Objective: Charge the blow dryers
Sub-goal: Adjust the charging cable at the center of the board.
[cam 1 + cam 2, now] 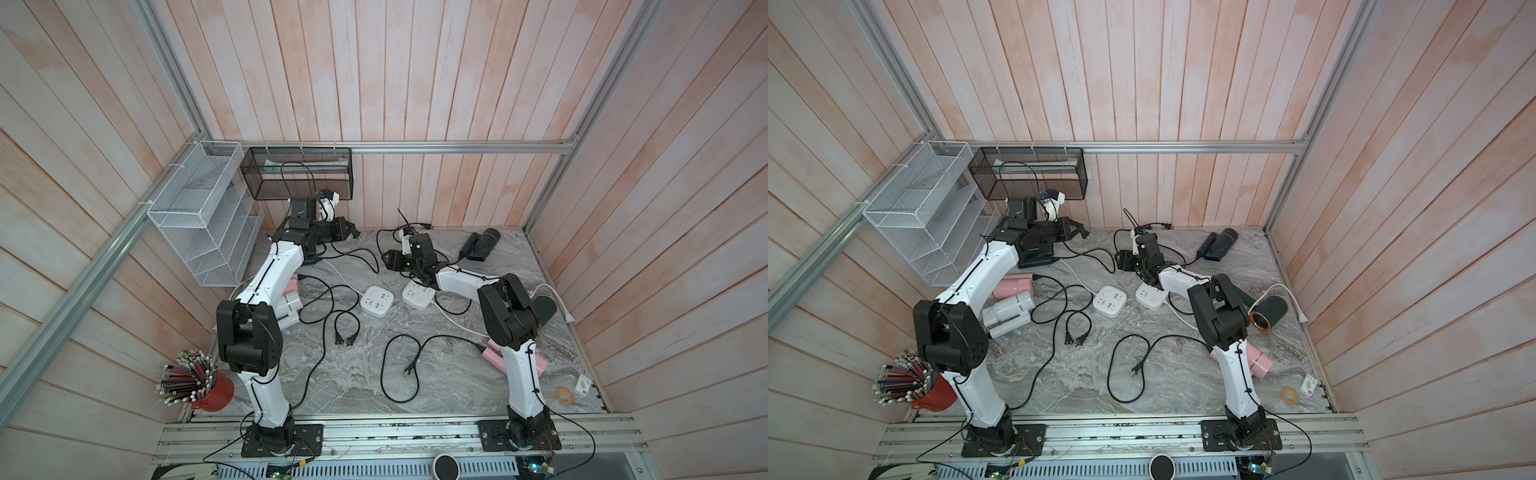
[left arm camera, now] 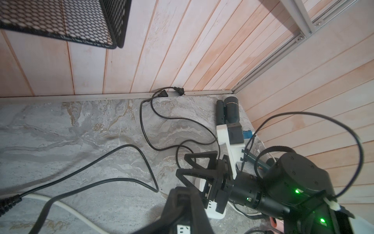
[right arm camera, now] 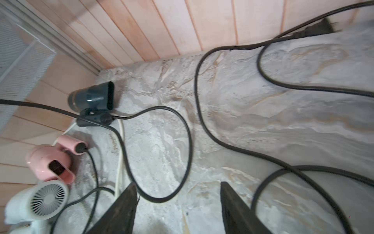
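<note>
Several blow dryers lie on the marble top: a black one (image 1: 482, 245) at the back right, a dark one (image 1: 1271, 311) and a pink one (image 1: 1262, 361) beside my right arm, and pink (image 3: 50, 160), white (image 3: 40, 200) and dark teal (image 3: 93, 97) ones at the left. Two white power strips (image 1: 376, 301) (image 1: 417, 295) sit mid-table. My left gripper (image 1: 351, 232) (image 2: 182, 194) hovers at the back left, shut on what looks like a black plug, cord trailing. My right gripper (image 1: 388, 264) (image 3: 178, 184) is open and holds nothing, low over the marble beside a cord loop.
Black cords (image 1: 316, 307) snake across the marble, with loose plugs (image 1: 345, 340) (image 1: 407, 370) near the front. A white wire rack (image 1: 208, 220) and a black mesh basket (image 1: 297, 172) hang at the back left. A red pencil cup (image 1: 212, 390) and tape roll (image 1: 565, 395) sit at the front corners.
</note>
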